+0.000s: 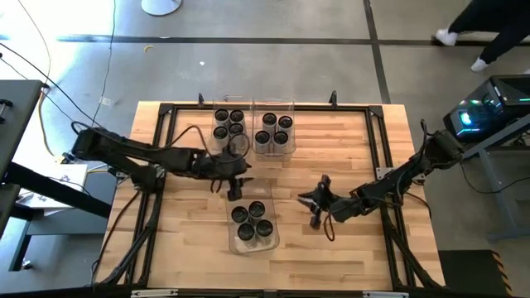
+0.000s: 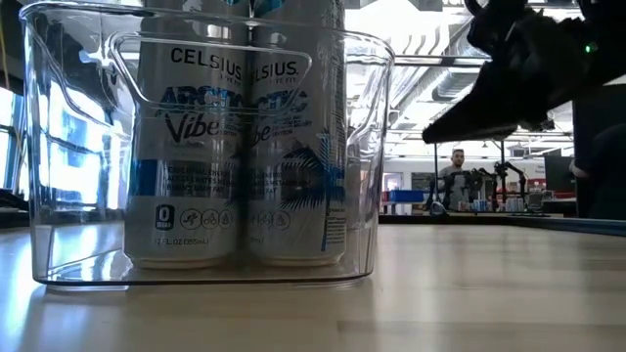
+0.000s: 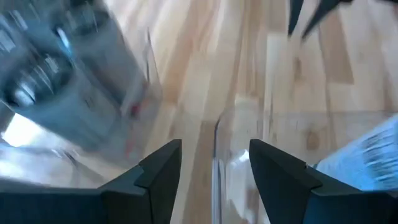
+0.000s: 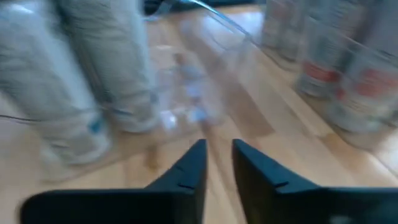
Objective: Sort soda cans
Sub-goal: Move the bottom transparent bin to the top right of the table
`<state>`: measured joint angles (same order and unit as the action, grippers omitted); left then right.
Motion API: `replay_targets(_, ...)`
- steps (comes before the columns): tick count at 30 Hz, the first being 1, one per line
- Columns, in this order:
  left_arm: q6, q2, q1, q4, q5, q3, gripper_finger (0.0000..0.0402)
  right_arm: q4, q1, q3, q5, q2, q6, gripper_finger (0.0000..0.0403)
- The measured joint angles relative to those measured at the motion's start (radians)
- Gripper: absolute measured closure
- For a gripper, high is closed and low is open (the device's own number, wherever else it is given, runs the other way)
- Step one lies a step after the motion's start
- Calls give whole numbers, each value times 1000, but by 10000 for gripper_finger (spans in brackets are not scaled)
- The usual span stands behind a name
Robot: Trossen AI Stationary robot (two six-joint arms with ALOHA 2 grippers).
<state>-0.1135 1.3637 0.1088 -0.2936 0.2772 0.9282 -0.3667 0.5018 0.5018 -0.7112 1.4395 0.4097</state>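
The soda cans (image 1: pixel 252 223) are standing in three clear bins (image 1: pixel 272 238), two near the table's (image 1: pixel 356 257) far edge, one near its front edge. The left end effector (image 1: pixel 234 189), fingers spread and empty, is hovering just beyond the front bin and risks clipping its rim. The right end effector (image 1: pixel 313 203), fingers narrowly parted and empty, is waiting nearby.

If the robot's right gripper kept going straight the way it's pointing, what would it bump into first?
Probably the clear bin nearest the front of the table, which holds four soda cans. The right gripper points left across bare wood toward it, empty, fingers slightly apart. How high it hangs is unclear, so it might pass over the rim.
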Motion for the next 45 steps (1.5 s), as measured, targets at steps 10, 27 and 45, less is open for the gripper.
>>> replay_targets(10, 191, -129, 364, -52, 314, 106, 245, -360, -27, 19, 391, 56, -281, 187)
replay_targets(27, -232, -142, 777, -320, 650, 105, 259, 438, 76, 710, 582, 358, -343, 171)
replay_targets(45, -902, -138, 815, -103, 547, -308, 259, 817, 93, 975, 385, 518, -304, 239)
